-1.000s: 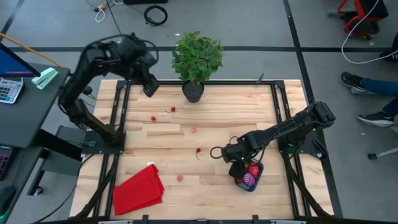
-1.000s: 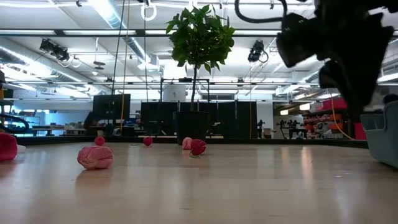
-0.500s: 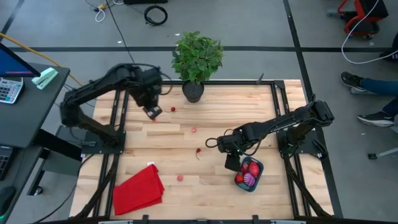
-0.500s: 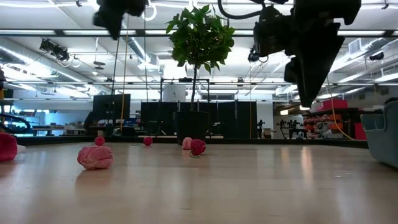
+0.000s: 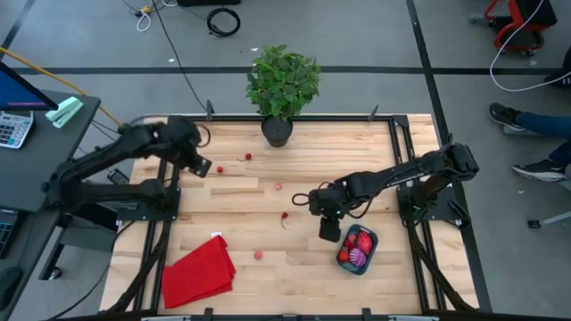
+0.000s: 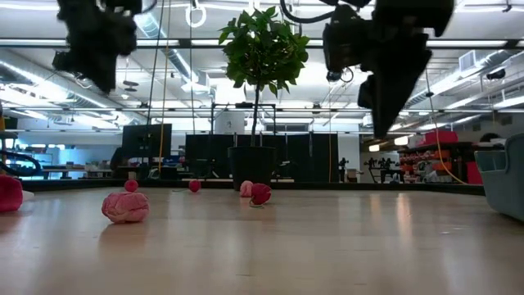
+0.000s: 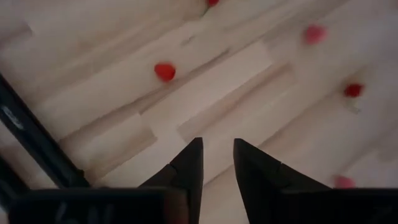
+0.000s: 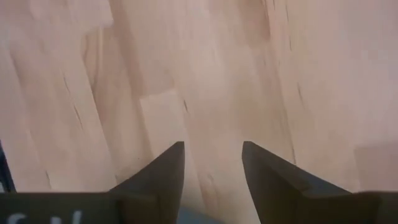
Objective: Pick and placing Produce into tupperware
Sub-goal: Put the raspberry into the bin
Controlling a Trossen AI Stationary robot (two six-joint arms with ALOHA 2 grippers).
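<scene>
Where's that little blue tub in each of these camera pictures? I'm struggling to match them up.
High view: the teal tub sits toward the table's front right.
Low view: only its wall shows, at the far right edge.
Left wrist view: not in it.
Right wrist view: cannot tell; mostly bare wood.
Shared landmark: the potted plant, at the table's back edge in the high and low views.

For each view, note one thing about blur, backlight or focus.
High view: evenly lit, but the left arm smears with motion.
Low view: both arms read as dark silhouettes against bright ceiling lights; the nearest pink piece is soft.
Left wrist view: red pieces look blurred.
Right wrist view: wood grain is soft.
</scene>
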